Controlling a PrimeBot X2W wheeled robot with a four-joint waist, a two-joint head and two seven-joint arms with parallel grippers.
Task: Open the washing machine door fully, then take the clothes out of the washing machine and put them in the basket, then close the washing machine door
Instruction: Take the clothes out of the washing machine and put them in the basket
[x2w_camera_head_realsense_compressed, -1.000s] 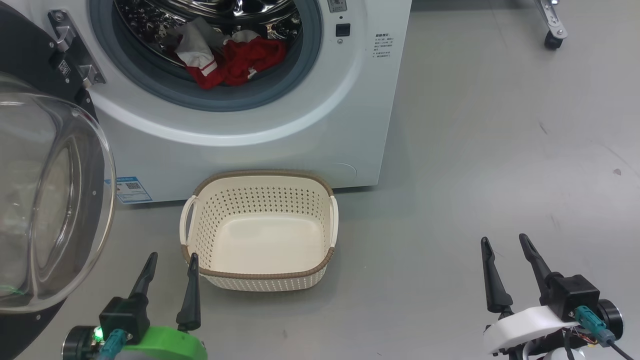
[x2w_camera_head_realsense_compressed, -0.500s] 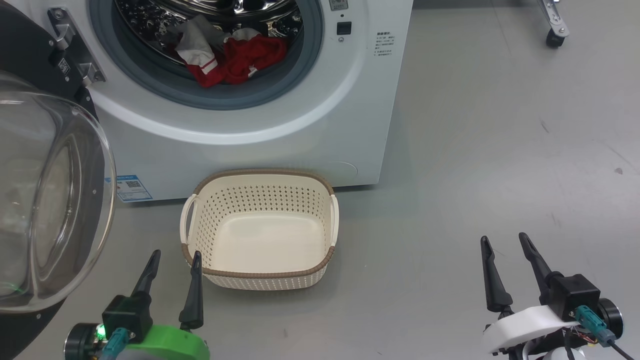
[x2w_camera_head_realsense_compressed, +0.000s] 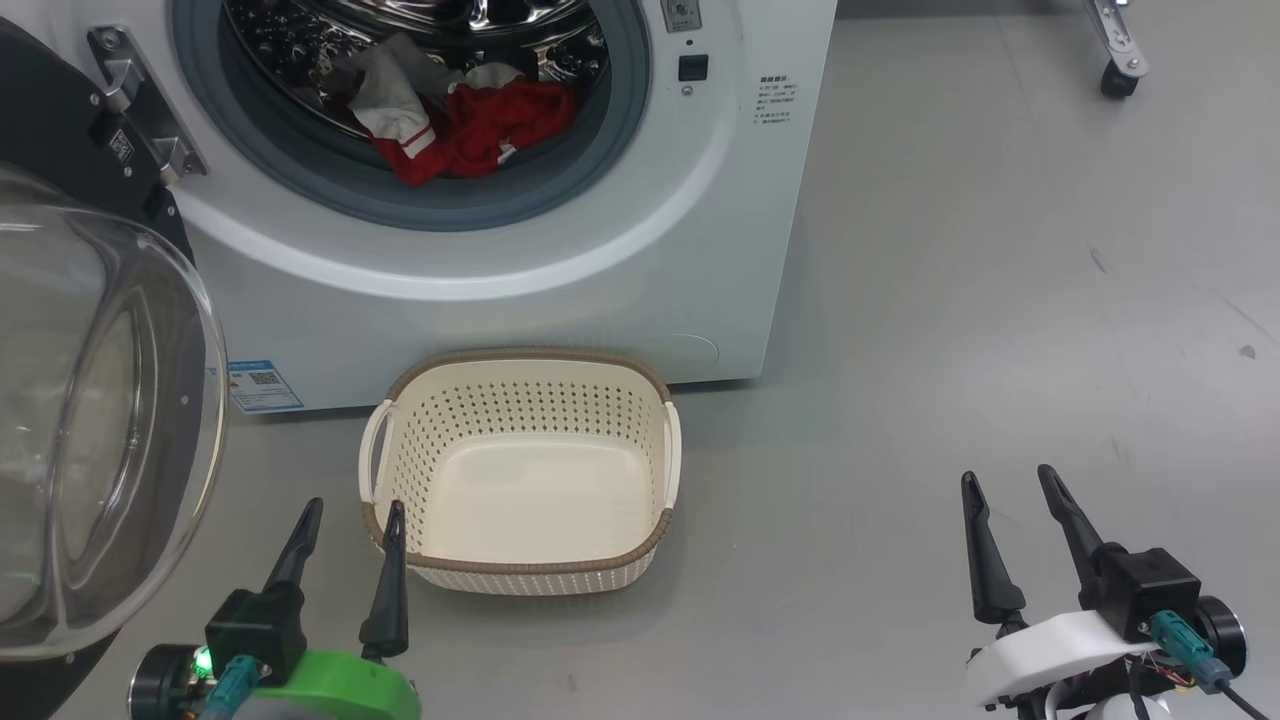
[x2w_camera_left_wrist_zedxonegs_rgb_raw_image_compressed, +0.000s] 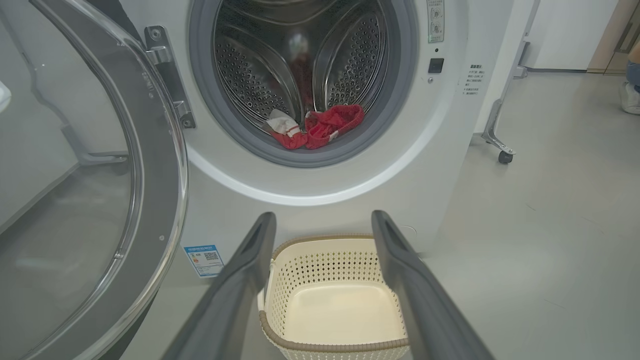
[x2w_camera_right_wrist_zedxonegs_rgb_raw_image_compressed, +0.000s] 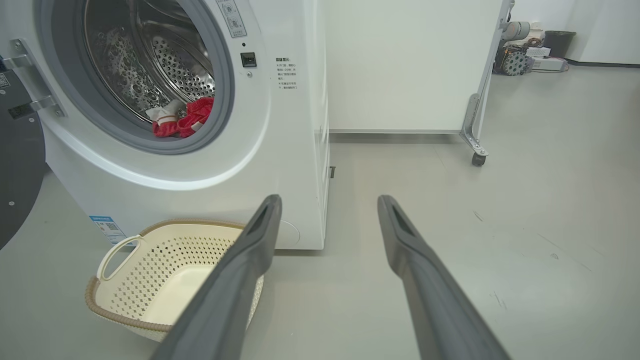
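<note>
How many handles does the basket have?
2. The basket has one handle on its left side and the other handle on its right. None seems hidden.

- one washing machine (x2w_camera_head_realsense_compressed: 620, 260)
- one washing machine door (x2w_camera_head_realsense_compressed: 110, 420)
- one basket (x2w_camera_head_realsense_compressed: 520, 357)
- one heap of red-and-white clothes (x2w_camera_head_realsense_compressed: 490, 125); number of garments unclear
- two hands: left hand (x2w_camera_head_realsense_compressed: 355, 508), right hand (x2w_camera_head_realsense_compressed: 1007, 475)
- one blue label (x2w_camera_head_realsense_compressed: 264, 385)

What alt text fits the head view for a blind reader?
Red and white clothes lie in the washing machine, its door open at left. An empty basket sits on the floor in front; the robot's jaws stand open below.
</note>
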